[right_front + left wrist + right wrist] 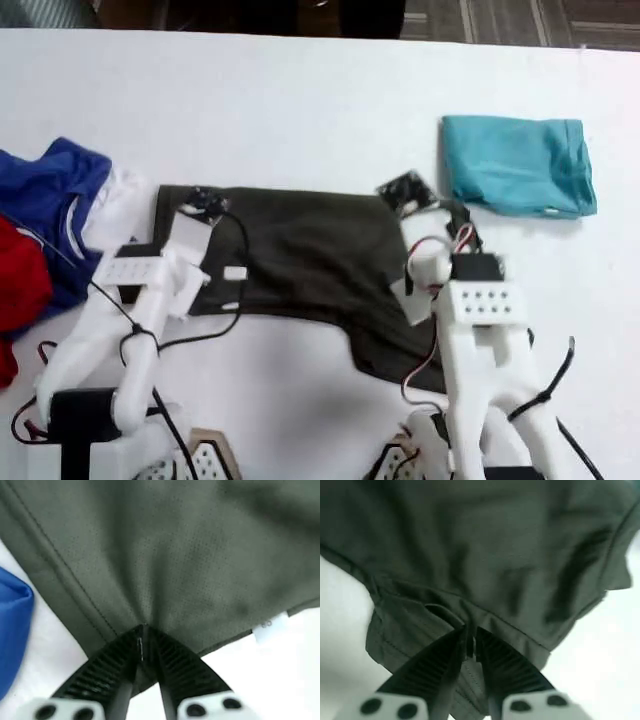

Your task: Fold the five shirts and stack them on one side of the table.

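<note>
Lying across the middle of the high view, the dark olive shirt [300,260] is a matte, finely woven cloth spread mostly flat on the white table [300,90]. Its upper edge runs straight, and its lower right part sags into soft wrinkles. A stitched hem shows up close in the left wrist view [65,575], and a small white label [270,626] sticks out from one edge.

The left gripper [142,641] has its ribbed black jaws pinched together on a bunched fold near the shirt's lower left corner [205,202]. The right gripper [470,641] is likewise clamped on a doubled, seamed edge of the same shirt, at its lower right part [405,190].

The right arm's white body hides the shirt's lower right portion, so its outline there cannot be made out.

In the upper right of the high view a teal shirt [520,165] lies folded into a neat rectangle, well apart from the olive one. At the left edge a blue shirt [50,195], a white shirt [122,195] and a red shirt [18,285] lie crumpled together. The frame cuts off the red one.
</note>
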Tool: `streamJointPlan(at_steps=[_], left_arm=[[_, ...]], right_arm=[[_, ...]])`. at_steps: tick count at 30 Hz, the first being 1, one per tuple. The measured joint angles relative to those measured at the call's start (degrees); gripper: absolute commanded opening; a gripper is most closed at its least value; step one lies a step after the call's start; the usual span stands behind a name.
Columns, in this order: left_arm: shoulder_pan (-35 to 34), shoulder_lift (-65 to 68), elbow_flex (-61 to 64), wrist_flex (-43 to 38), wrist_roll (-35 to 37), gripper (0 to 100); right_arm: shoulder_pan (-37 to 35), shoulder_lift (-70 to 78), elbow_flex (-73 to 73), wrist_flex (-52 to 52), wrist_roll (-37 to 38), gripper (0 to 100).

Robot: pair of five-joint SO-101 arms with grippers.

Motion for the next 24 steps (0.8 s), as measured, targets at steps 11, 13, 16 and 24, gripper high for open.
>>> streamJointPlan(at_steps=[11,13,16,24], left_arm=[[0.0,0.0,0.0,-0.1,0.0,3],[0.0,0.0,0.0,-0.1,0.0,3],[0.0,0.0,0.0,-0.1,0.0,3],[0.0,0.0,0.0,-0.1,0.0,3]], right_arm=[[-5.5,5.3,8.2,-17.1,-0.1,1.9],[-5.9,7.5,8.2,-17.7,-0.1,1.9],[-7.5,9.6,8.2,-16.3,-0.1,1.9],[-15.4,9.9,8.2,-6.5,0.0,1.9]])
